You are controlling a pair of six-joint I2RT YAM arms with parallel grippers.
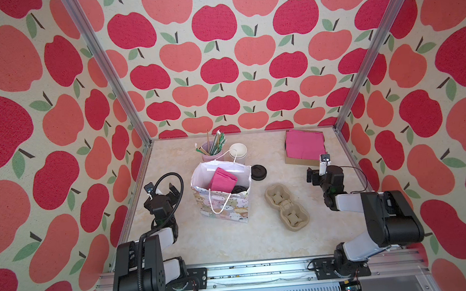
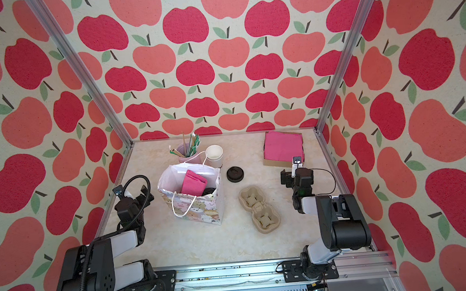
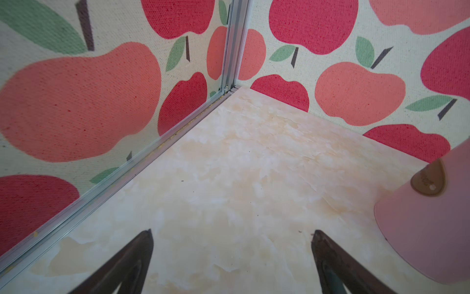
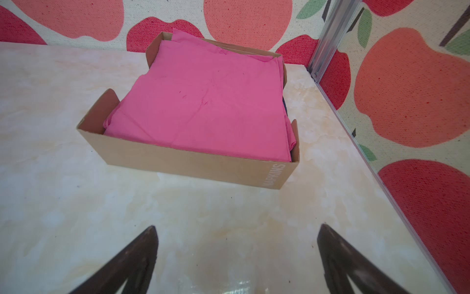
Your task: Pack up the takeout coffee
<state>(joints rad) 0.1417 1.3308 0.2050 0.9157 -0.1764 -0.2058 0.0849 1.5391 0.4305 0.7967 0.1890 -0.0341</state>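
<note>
On the cream marbled worktop [image 1: 228,243], a cardboard napkin box [image 4: 193,163] sits just ahead of the right jaws and a pink cup [image 3: 427,229] ahead of the left jaws. Between both jaws are a printed gift bag [image 1: 225,206], a black lid [image 1: 258,172] and a pulp cup carrier [image 1: 286,207]. A white cup [image 1: 238,151] stands beside the pink cup.

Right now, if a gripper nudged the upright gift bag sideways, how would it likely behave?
The gift bag would probably tip or slide rather than resist, since it stands tall on a narrow base. Its thin paper mouth gapes open, so a pinch there would likely crumple it. Mostly a pink napkin shows inside, which suggests the bag is light.
</note>
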